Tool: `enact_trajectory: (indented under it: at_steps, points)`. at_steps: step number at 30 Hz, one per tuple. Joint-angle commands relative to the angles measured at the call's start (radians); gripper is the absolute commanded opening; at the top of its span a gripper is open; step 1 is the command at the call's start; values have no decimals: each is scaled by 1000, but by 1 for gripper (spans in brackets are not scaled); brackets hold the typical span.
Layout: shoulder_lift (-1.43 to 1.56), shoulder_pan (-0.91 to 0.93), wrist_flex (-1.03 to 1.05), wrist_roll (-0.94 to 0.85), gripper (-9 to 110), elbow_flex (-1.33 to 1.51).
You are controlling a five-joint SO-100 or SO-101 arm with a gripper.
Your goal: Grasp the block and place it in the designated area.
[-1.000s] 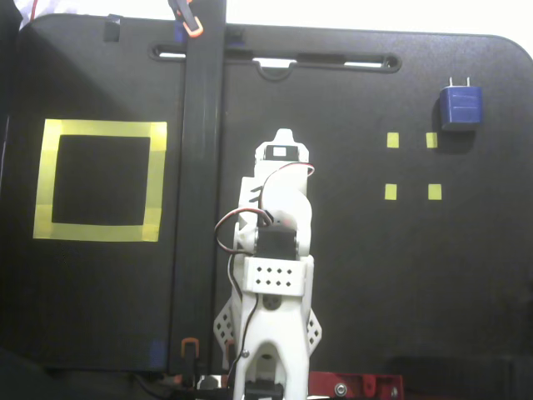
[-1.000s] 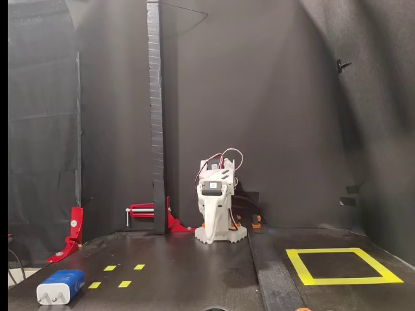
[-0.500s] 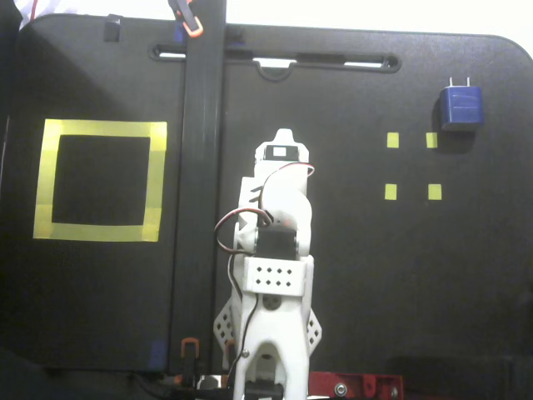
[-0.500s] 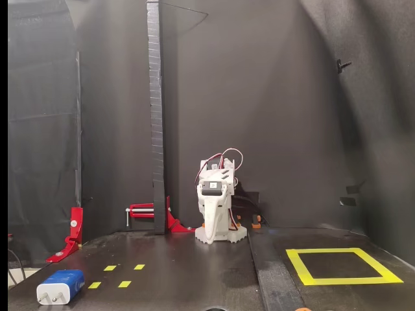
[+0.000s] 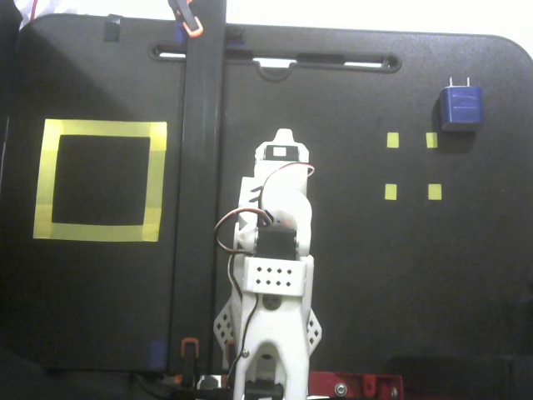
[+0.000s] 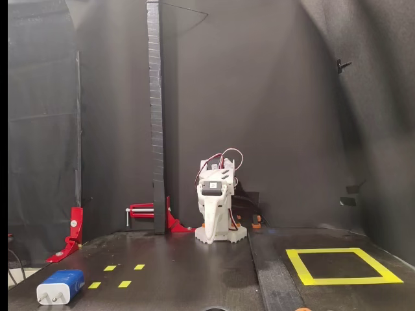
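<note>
1. Waiting folded at centre, the arm hasn't started; its gripper is shut and empty.
2. Block sits upper right, untouched.
3. Next: reach there, then carry it to the designated area at left.

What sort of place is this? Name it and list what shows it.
Most likely a home-built robot test bench, not a kitchen or a shop. A small white arm stands on a black tabletop enclosed by dark backdrop walls, with red clamps at the base, and a yellow tape square and small yellow marks laid out as targets.
</note>
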Motion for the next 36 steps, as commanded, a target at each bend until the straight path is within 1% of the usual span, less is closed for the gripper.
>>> enact_trajectory:
  at_steps: [1,36]
  points:
    - [3,-2,3,-3,0,6]
    - [3,3,3,-3,0,6]
